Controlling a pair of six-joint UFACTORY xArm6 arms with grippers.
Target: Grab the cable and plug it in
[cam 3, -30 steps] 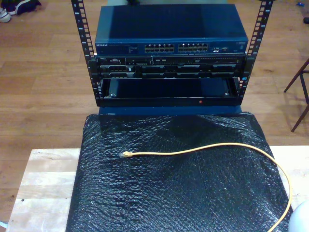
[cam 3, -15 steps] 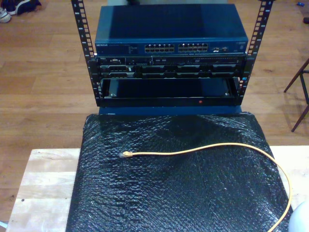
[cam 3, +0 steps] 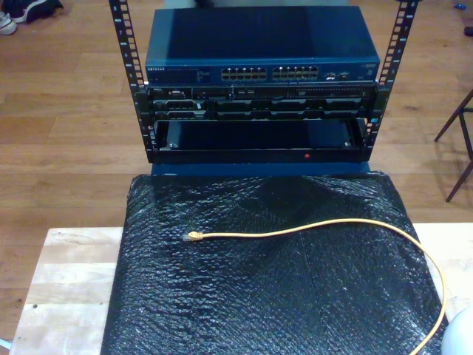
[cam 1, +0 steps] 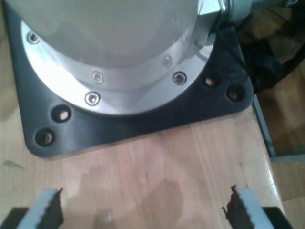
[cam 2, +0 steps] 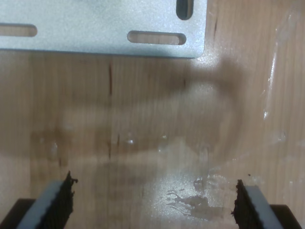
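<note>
My first gripper (cam 1: 143, 210) hangs over pale wooden board (cam 1: 157, 167) with its jaws spread wide and nothing between them; just beyond its fingertips (cam 1: 47, 210) sits a black mounting plate (cam 1: 143, 119) with bolt holes, carrying a round silver arm base (cam 1: 109, 57), and dark cabling lies off the board's edge beside it. My second gripper (cam 2: 152, 205) is likewise spread apart and empty above bare wood marked with glossy smears, with a slotted grey metal bracket (cam 2: 95, 24) lying flat on the wood farther ahead. In the exterior view, the cable (cam 3: 325, 225) rests on a black crinkled sheet (cam 3: 259, 296) that covers the middle of the wooden table (cam 3: 66, 281): it enters near the lower part of the exterior view's right, curves up along that side, then runs across toward the exterior view's left, ending in its small plug (cam 3: 191, 236), which lies loose on the sheet, well apart from the equipment beyond. Nothing lies on the sheet between the plug and the far edge. Past the sheet stands an open black rack (cam 3: 140, 89), its lowest bay hollow, a dark unit in the middle, and on top a blue network switch (cam 3: 262, 44) with rows of ports (cam 3: 270, 73) facing the table. Wooden floor surrounds the rack, with dark chair legs (cam 3: 462, 140) at the exterior view's right.
</note>
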